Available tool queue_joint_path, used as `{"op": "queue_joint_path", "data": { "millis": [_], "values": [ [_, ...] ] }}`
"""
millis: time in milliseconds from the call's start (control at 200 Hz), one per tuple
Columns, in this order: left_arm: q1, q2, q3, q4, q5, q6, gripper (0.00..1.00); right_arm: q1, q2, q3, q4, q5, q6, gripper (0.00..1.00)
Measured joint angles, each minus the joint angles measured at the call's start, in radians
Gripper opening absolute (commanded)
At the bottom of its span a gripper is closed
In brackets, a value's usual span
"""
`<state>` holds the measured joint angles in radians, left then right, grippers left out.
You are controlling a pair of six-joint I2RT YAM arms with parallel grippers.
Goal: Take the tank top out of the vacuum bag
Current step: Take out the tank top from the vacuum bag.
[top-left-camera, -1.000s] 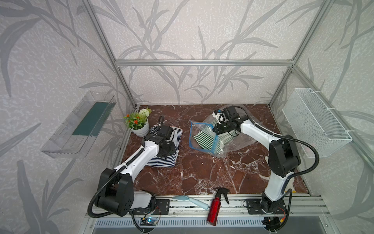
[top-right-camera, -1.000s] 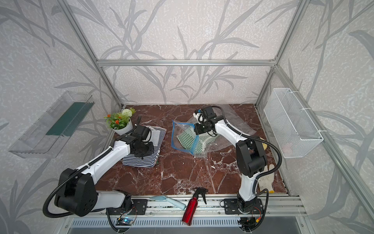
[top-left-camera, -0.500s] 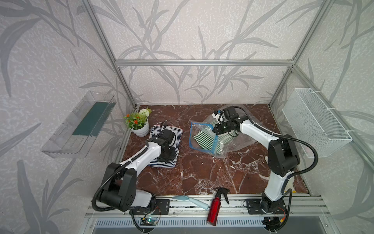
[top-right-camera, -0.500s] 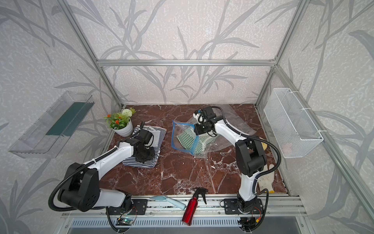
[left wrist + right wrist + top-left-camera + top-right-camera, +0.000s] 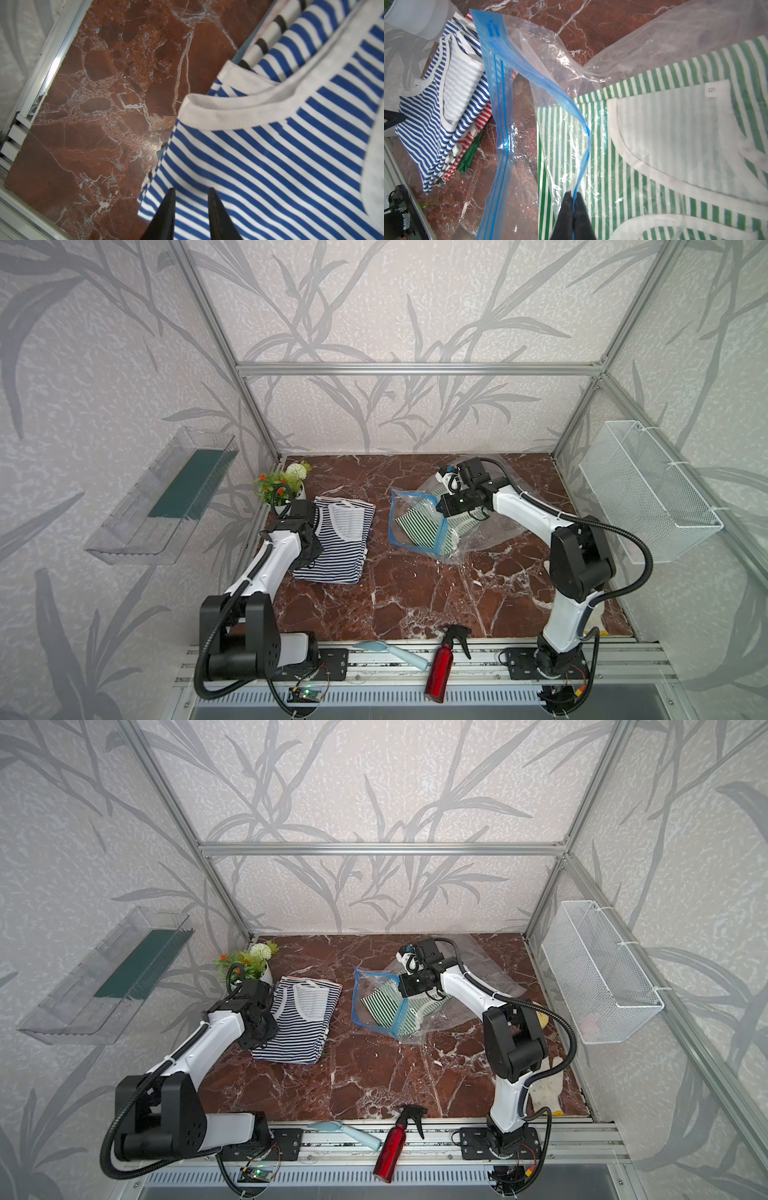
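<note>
Marble table (image 5: pixel 415 593): vacuum bag (image 5: pixel 409 506) holds green-striped tank top (image 5: pixel 420 526).

A small white pot of green leaves with orange and white flowers (image 5: pixel 283 486) (image 5: pixel 246 961) stands in the far left corner of the red-brown marble bench (image 5: pixel 395 593). A red metal spray bottle with a black trigger head (image 5: pixel 441 664) (image 5: pixel 392 1148) lies tilted on the aluminium rail (image 5: pixel 623 659) along the bench's near edge. A pale blue plastic handled tool (image 5: pixel 390 654) (image 5: pixel 345 1131) lies just beside the bottle, towards the left. A white knitted glove with yellow trim (image 5: pixel 546 1085) lies in the near right corner. A clear plastic tray with a dark green liner (image 5: pixel 166 506) (image 5: pixel 104 986) hangs on the left wall. A white wire-mesh basket (image 5: pixel 648 497) (image 5: pixel 598 973) hangs on the right wall.
</note>
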<state>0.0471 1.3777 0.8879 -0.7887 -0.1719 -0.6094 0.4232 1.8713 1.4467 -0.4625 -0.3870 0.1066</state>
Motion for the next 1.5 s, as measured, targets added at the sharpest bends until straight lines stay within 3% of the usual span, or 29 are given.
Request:
{"op": "queue_joint_path", "data": {
  "millis": [140, 250, 450, 550, 645, 815, 1054, 1269, 1499],
  "values": [
    [0.013, 0.137, 0.026, 0.023, -0.013, -0.011, 0.31, 0.000, 0.000, 0.000, -0.003, 0.000, -0.001, 0.00],
    [0.013, 0.145, 0.024, 0.038, -0.010, -0.012, 0.31, 0.000, 0.000, 0.000, -0.006, 0.000, -0.003, 0.00],
    [-0.001, -0.078, 0.005, 0.044, 0.004, -0.004, 0.31, 0.001, -0.002, -0.001, 0.003, -0.006, -0.002, 0.00],
    [-0.027, -0.217, 0.005, 0.066, 0.084, 0.014, 0.31, 0.005, -0.007, -0.002, 0.021, -0.008, 0.000, 0.00],
    [-0.085, -0.286, 0.004, 0.117, 0.183, 0.014, 0.30, 0.011, -0.010, -0.002, 0.033, -0.014, 0.002, 0.00],
    [-0.299, -0.295, -0.060, 0.308, 0.318, -0.063, 0.25, 0.031, -0.013, -0.001, 0.040, -0.014, 0.002, 0.00],
    [-0.524, -0.093, -0.110, 0.612, 0.369, -0.201, 0.23, 0.069, -0.034, 0.026, 0.048, -0.009, 0.001, 0.00],
    [-0.563, 0.135, -0.037, 0.749, 0.371, -0.281, 0.24, 0.090, -0.043, 0.031, 0.051, 0.007, 0.001, 0.00],
    [-0.610, 0.248, 0.009, 0.793, 0.338, -0.371, 0.29, 0.100, -0.043, 0.031, 0.051, 0.016, 0.001, 0.00]
  ]
}}
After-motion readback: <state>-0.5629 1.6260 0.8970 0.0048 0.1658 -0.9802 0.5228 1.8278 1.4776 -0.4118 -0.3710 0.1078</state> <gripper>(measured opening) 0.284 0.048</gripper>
